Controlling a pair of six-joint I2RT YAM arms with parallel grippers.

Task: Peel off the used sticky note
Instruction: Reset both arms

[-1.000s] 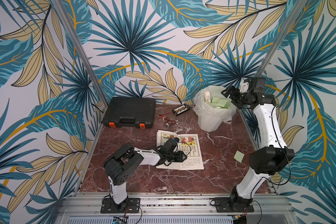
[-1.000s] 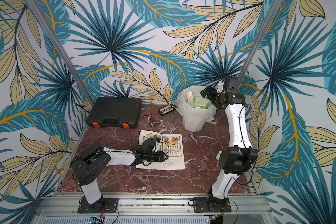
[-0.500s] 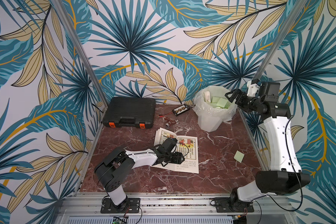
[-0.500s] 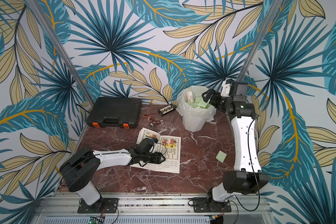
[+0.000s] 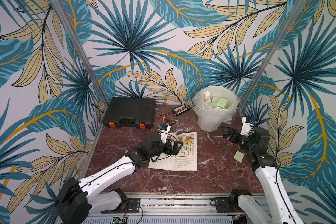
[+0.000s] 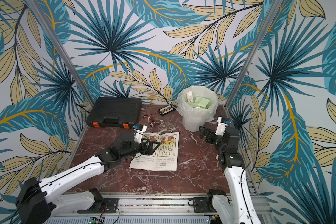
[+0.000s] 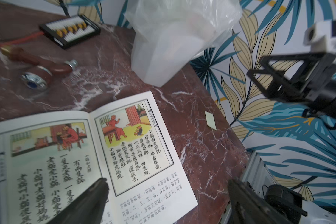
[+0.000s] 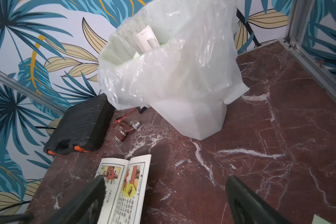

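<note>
No sticky note shows on the open pages of the booklet [image 5: 184,155] now. The green notes [image 5: 219,101] I can see lie in the lined waste bin [image 5: 213,120], and one loose sticky note [image 5: 239,156] lies flat on the table [image 5: 211,178] just beside my right arm. It was already lying there a second ago, so I cannot tell whether it is the used one.

Two things have just changed. My left gripper [image 5: 176,146] has let go: its jaws were partly closed down on the booklet and now stand wide and empty over the left page. The booklet has shifted a little on the marble. My right gripper [image 5: 230,133], which was up over the bin's mouth, has moved out beside the bin, spread wide with nothing between its fingers. I judge the peel and the drop into the bin are done and both arms are pulling back.

The booklet carries vertical Chinese text under two colour pictures. I can read "小貓對老貓說" and "一二三四", with small pinyin lines underneath.

Further off are a small circuit board with yellow connectors, a reddish-brown pipe fitting [image 7: 41,64] and a black tool case [image 5: 130,114] with orange latches. None shows a brand I can read.
</note>
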